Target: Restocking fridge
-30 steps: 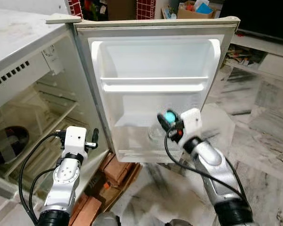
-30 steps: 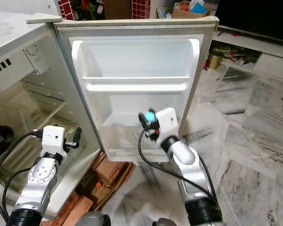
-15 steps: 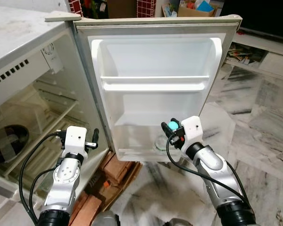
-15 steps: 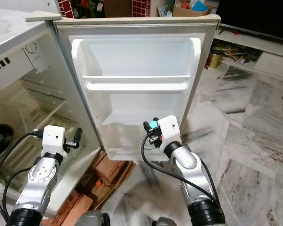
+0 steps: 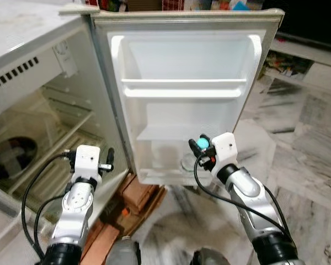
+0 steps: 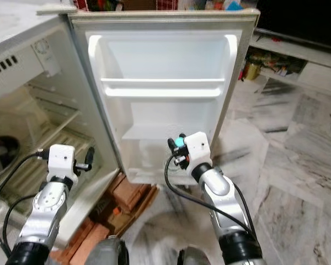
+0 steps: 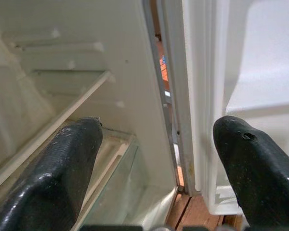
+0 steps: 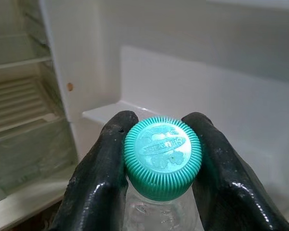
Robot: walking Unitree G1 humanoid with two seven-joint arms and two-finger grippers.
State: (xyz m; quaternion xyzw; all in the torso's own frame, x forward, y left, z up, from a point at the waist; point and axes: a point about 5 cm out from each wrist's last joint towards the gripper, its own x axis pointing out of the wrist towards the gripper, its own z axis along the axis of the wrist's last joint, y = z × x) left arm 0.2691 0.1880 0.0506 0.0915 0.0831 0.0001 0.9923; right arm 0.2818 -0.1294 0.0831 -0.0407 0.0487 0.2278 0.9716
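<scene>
A clear bottle (image 8: 156, 211) is gripped by its teal cap (image 8: 163, 157) at the open fridge door (image 5: 187, 94).

The right gripper (image 5: 201, 148) is closed on the cap, over the door's lowest shelf (image 5: 165, 175); the bottle's body shows faintly below the fingers. The left gripper (image 7: 159, 159) is held spread and empty beside the fridge cabinet (image 5: 38, 110). Bricks (image 5: 140, 193) are partly seen beneath the door.
</scene>
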